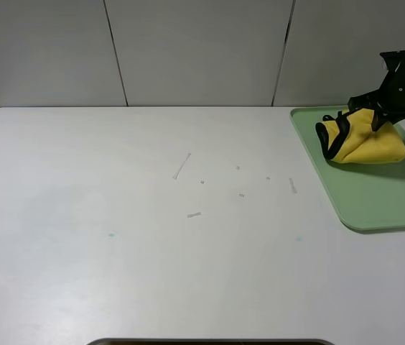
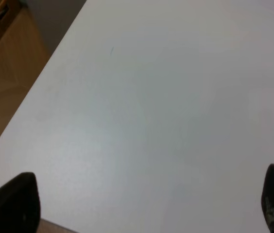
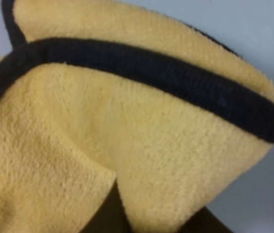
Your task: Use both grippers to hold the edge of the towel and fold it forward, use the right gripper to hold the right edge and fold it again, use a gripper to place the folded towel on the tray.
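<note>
The yellow towel lies bunched and folded on the far end of the pale green tray, at the right of the exterior high view. Its black edge curls along its left side. My right gripper comes down from the upper right and is shut on the top of the towel. In the right wrist view the yellow towel fills the picture, with its black edge running across. My left gripper is open over bare white table and holds nothing. It is outside the exterior high view.
Small scraps and marks dot the middle of the white table. The tray reaches past the right border of the exterior high view. In the left wrist view the table's edge drops to a wooden floor.
</note>
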`<state>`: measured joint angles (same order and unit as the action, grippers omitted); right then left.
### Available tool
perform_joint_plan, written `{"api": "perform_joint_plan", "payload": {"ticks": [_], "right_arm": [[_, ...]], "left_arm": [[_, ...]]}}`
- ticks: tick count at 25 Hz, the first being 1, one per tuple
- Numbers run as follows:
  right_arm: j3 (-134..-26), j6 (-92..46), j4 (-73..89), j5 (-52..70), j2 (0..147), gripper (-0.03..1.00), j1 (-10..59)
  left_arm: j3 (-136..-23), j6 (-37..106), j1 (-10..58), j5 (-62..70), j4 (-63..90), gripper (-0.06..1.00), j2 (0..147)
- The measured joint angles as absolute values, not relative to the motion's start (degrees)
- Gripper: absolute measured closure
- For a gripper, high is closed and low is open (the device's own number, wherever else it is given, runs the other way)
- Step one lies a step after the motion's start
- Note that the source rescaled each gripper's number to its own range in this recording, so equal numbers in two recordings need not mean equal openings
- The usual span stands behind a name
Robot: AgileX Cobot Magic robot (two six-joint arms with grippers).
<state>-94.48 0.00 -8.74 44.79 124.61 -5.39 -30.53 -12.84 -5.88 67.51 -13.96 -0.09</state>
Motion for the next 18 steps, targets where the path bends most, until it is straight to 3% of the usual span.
{"api": "perform_joint_plan", "payload": {"ticks": [2,3,6,7,11,18], "right_arm": [[-94.48,0.0,-8.5,44.79,124.61,0.8,-5.39],[-94.48,0.0,-8.5,44.79,124.61,0.69,-5.39],[-94.48,0.0,-8.81,44.76,124.61,0.18,-5.39],[-94.48,0.0,-9.05,44.76,124.61,0.09,-5.39],[-94.48,0.0,-9.18,44.76,124.61,-0.01,-5.39],[-94.48,0.0,-8.28,46.16,124.37,-0.03,-5.39]], "left_arm": [[-30.53,-12.84,-5.88,67.51,-13.96,0.04,-0.09],[-30.53,-12.84,-5.88,67.51,-13.96,0.04,-0.09],[-30.53,-12.84,-5.88,67.51,-13.96,0.04,-0.09],[-30.53,-12.84,-5.88,67.51,-13.96,0.04,-0.09],[-30.53,-12.84,-5.88,67.51,-13.96,0.04,-0.09],[-30.53,-12.84,-5.88,67.51,-13.96,0.04,-0.09]]}}
